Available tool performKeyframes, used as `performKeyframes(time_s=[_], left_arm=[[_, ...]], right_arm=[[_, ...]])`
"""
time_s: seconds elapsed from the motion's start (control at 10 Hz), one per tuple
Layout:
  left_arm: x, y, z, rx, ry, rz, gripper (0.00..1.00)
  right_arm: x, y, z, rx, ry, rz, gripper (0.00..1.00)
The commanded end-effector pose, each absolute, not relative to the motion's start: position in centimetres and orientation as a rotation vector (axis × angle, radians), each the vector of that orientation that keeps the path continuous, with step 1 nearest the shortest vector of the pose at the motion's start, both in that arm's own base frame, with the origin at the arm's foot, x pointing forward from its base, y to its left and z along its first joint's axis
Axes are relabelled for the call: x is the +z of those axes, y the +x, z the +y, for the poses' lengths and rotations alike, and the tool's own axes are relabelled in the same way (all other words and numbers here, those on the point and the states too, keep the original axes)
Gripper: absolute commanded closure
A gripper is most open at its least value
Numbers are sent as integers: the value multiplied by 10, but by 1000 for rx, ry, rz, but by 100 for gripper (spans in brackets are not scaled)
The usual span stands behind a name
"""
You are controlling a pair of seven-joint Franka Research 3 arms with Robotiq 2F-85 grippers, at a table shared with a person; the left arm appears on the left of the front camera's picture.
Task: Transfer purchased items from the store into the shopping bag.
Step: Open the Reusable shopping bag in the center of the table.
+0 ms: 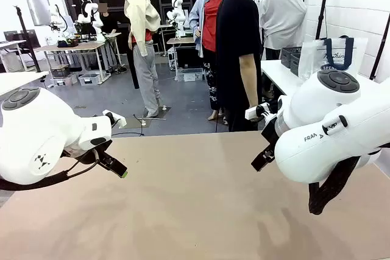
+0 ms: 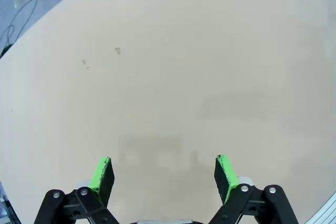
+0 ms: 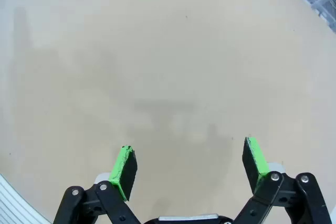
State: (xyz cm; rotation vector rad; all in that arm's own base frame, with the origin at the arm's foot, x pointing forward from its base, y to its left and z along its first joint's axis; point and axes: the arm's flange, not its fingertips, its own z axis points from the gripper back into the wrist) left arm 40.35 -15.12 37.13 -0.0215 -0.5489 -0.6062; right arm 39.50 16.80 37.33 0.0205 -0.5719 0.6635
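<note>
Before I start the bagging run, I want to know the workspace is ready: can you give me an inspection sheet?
surface: beige table, bare apart from faint marks.
job's things: shopping bag and dark grey basket are on a white side table at the far right, off the work table.
clutter: nothing seen.
grippers: left gripper and right gripper are both open, holding nothing, above the table.
cables: black cable loops under the left arm; black sleeve hangs from the right arm.
surroundings: person in black stands at the far edge; more people behind.
</note>
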Motion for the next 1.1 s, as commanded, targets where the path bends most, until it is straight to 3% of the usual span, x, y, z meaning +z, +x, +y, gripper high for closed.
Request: performKeyframes(time_s=[0.0,1.0], left_arm=[[371,404,-151,-606,-22,-549,0],[371,404,-151,-606,-22,-549,0]], right_arm=[[373,395,168,664,20,-572,0],[373,395,168,664,20,-572,0]])
